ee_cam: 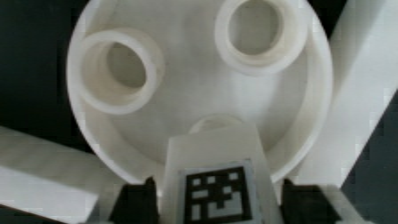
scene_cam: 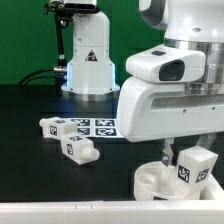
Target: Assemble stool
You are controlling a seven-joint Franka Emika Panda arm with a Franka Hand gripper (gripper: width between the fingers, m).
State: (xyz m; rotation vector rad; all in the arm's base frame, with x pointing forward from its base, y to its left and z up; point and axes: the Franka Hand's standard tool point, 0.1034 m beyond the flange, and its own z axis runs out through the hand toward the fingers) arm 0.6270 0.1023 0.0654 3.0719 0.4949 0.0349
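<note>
Black tabletop [scene_cam: 30, 105], green backdrop [scene_cam: 20, 30] perhaps cloth; white leg [scene_cam: 195, 168] in jaws

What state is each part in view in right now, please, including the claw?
claw: closed on the held leg, above the seat.
held leg: upright and gripped, lower end at the seat; cannot tell if it is fully seated.
seat: lying flat, two sockets visibly empty.
far loose leg: lying loose, unattached.
near loose leg: lying loose, unattached.
marker board: lying flat, bare.
</note>
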